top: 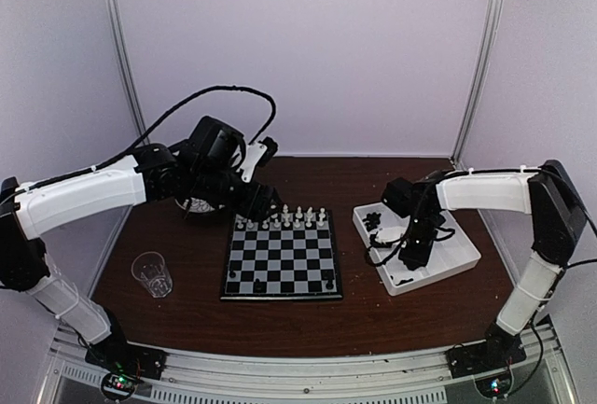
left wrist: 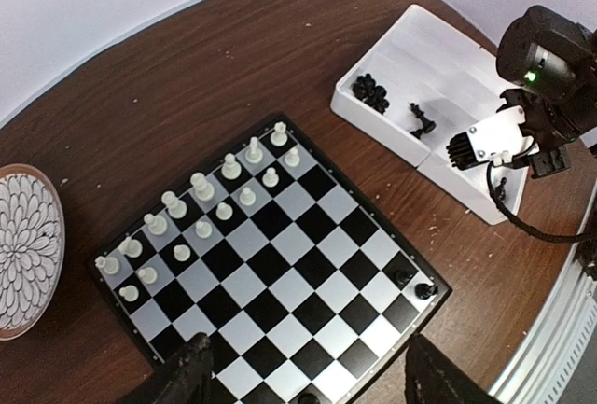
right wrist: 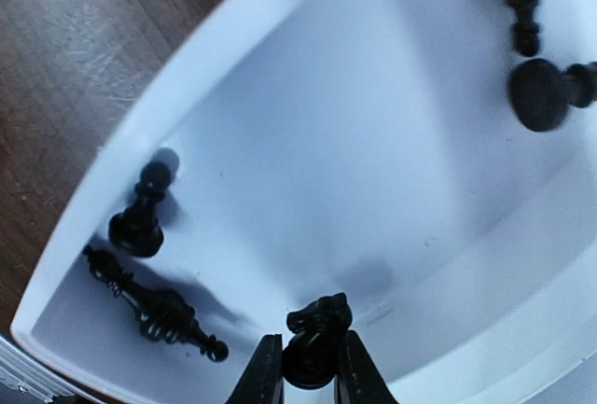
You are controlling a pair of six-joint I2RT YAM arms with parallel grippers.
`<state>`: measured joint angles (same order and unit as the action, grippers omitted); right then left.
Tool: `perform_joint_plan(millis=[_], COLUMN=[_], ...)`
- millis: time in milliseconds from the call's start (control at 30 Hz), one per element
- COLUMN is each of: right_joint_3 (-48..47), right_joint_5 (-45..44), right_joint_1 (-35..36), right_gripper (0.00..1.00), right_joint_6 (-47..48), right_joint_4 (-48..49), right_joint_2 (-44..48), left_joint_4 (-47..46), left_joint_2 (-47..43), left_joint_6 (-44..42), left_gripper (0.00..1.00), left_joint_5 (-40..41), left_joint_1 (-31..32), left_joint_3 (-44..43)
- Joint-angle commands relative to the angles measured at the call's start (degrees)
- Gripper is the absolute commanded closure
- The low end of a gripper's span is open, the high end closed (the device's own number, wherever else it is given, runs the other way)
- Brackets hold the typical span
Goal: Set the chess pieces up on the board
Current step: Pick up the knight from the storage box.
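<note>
Right claw [right wrist: 310,369] pinches knight [right wrist: 317,327] in tray [right wrist: 219,54]: light, hard, slick; hold mid-body. Left claw [left wrist: 312,376] spread over board [left wrist: 280,278].

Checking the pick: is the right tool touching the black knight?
Touching. Right wrist view shows the right tool closed on the black knight, fingers against both its sides.
</note>
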<state>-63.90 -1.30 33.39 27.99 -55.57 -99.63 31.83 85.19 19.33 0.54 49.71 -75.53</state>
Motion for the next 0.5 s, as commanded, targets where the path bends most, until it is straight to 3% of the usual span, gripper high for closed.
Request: perform_joint_plan(millis=[0, 200, 467], right_joint_3=[-2.43, -4.57, -7.71], right_joint_5=[3.97, 16.57, 20.27], right_joint_1=[-0.51, -0.31, 2.83], right_gripper=[0.90, 0.88, 0.85], right_joint_6=[1.48, 5.12, 6.55], right_joint_4=[-1.84, -2.64, -1.91], right_joint_2=[8.64, 18.51, 21.39], left_joint_4=[-8.06, -17.08, -24.14], left_joint_2=[2.15, 7.52, 18.05], left_joint_6=[1.56, 13.50, 26.32], left_gripper=[0.29, 0.33, 0.40], left_joint_5=[-7.35, -17.10, -28.59], left_joint_1=[0.38, 0.37, 3.11], left_joint_3=[0.96, 0.72, -5.30])
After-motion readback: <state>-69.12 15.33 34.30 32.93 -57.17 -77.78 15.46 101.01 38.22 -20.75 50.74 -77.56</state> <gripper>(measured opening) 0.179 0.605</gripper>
